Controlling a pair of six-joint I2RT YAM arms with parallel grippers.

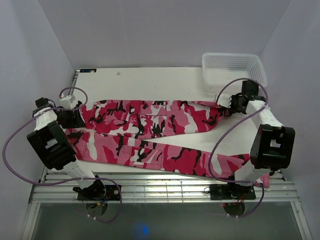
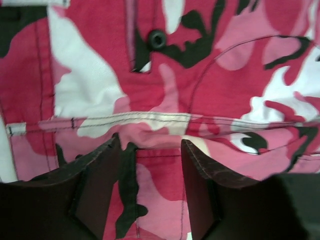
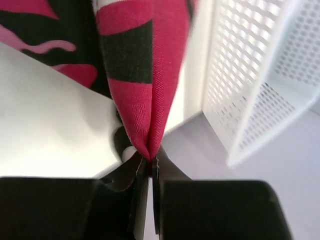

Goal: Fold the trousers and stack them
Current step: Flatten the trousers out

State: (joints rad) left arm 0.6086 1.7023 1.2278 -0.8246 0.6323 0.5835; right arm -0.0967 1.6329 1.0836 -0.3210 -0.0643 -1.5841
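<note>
Trousers: the trousers (image 1: 150, 132) lie spread flat across the tabletop (image 1: 150, 82). The waist is at the left edge, one leg runs toward the far right corner and the other toward the near right corner.
Handling: I judge them soft, light and limp. They will sag and drag between any two held points, and the cloth looks unlikely to slip from a pinch. Nothing about them is fragile.
Where to hold: the doubled edges look best, meaning the stitched band (image 2: 150, 120) at the waist and the hem of a leg, because a single layer would stretch and pucker.
Left gripper: the left gripper (image 1: 71, 118) is poised above the waist end. Its jaws stand apart, open above the flat cloth, and are not yet clamped on it.
Right gripper: the right gripper (image 1: 223, 107) is clenched on the end of the far leg, just beside the white mesh basket (image 1: 232, 56).
Top view only: it shows the whole garment, both legs diverging and the basket at the far right corner.
Left wrist view only: it shows a black button (image 2: 157, 38), the seam lines and the cloth lying flat beneath the fingers (image 2: 95, 180).
Right wrist view only: it shows the fold nipped at the fingertips and lifted off the tabletop, which the top view cannot resolve.
</note>
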